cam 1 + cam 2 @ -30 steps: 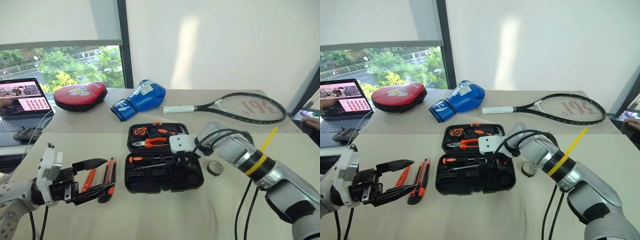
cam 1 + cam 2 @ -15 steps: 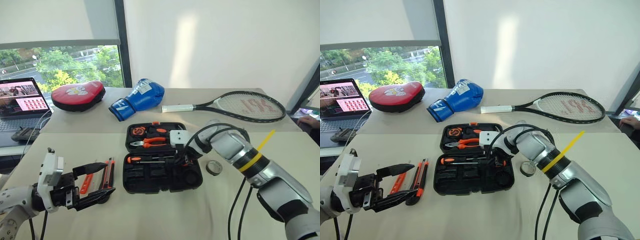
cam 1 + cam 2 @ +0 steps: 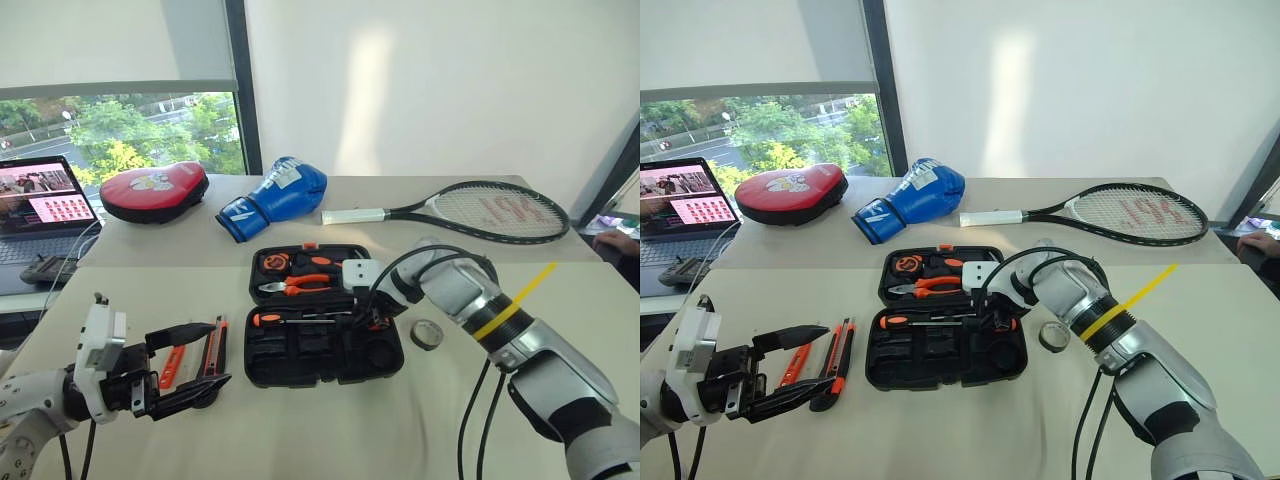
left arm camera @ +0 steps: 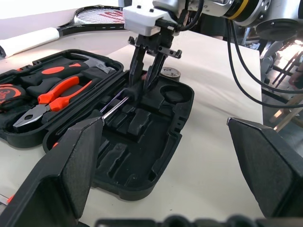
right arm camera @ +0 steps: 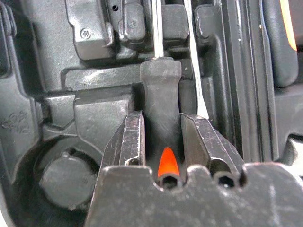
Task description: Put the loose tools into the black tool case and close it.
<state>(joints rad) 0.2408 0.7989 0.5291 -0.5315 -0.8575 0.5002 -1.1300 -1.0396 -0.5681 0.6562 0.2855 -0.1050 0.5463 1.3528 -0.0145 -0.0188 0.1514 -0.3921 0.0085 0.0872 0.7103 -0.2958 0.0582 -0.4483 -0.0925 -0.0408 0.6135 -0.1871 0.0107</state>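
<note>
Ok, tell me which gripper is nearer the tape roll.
Right. The right gripper is inside the case, just beside the tape roll; the left gripper hovers left of the case, by the utility knife.

A beige table (image 3: pixel 330 430) carries an open black tool case (image 3: pixel 324 315) at its centre; left of the case lie a black-and-orange utility knife (image 3: pixel 216 352) and a slim orange tester screwdriver (image 3: pixel 172 364); a small dark tape roll (image 3: pixel 428 334) sits just right of the case; farther back lie a tennis racket (image 3: pixel 470 211), a blue boxing glove (image 3: pixel 277 198), a red pad (image 3: pixel 152 190) and a laptop (image 3: pixel 45 207).
</note>
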